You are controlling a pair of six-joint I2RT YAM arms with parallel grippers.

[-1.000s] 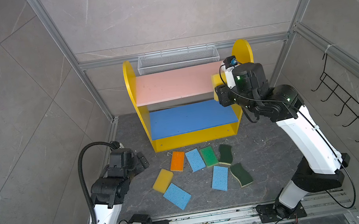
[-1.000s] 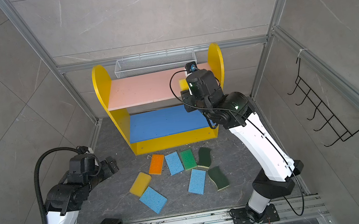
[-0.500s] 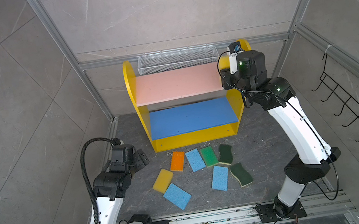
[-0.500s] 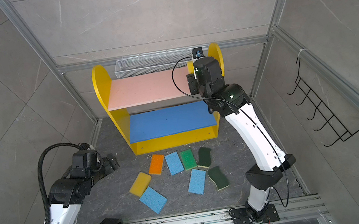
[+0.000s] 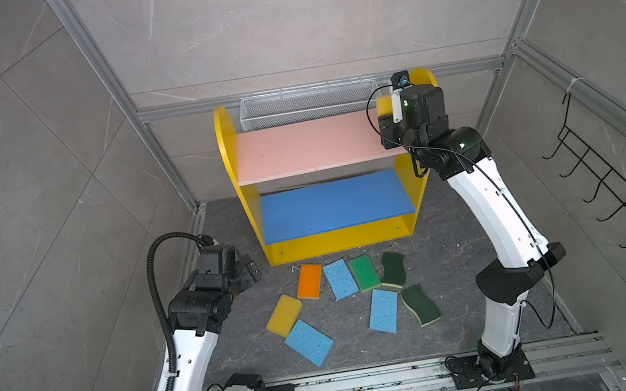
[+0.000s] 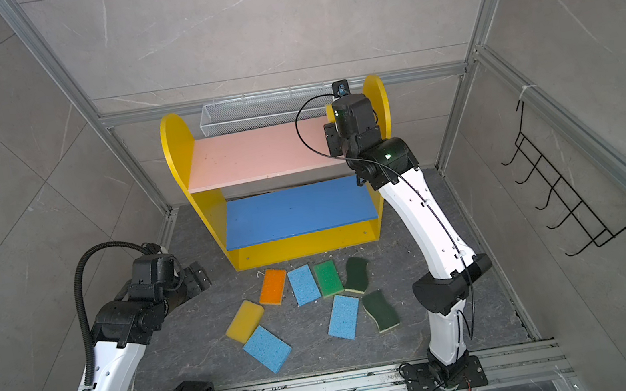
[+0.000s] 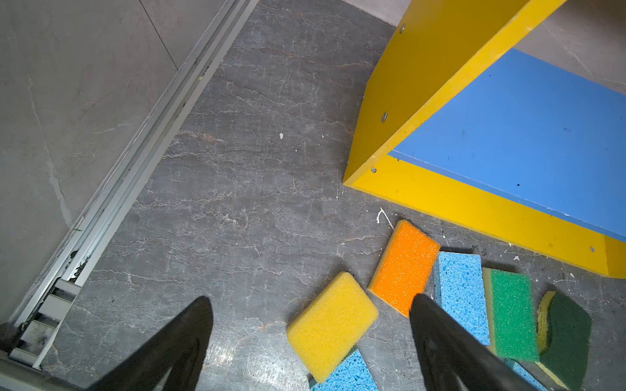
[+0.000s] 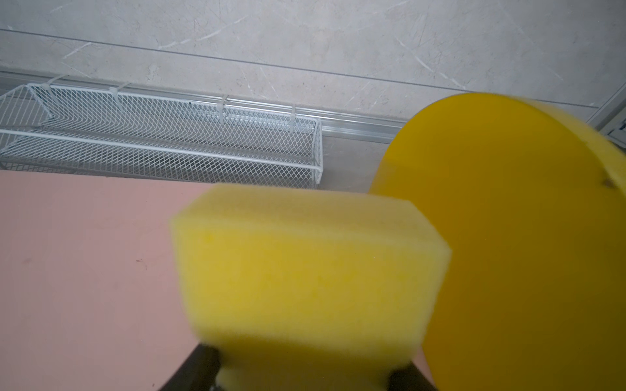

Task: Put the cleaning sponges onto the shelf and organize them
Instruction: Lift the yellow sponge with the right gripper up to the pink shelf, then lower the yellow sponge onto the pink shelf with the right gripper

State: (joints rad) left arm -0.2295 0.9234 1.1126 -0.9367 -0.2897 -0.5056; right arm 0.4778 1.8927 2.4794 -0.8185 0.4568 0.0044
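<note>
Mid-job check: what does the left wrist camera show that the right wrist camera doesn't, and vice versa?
Left wrist only: the open, empty left gripper, the orange sponge, a loose yellow sponge and the blue board. Right wrist only: the right gripper holding the carried yellow sponge over the pink board, and the mesh basket. Both: a yellow side panel of the shelf.

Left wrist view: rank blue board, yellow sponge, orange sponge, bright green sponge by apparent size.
1. blue board
2. yellow sponge
3. orange sponge and bright green sponge: look about alike, so unranked.
</note>
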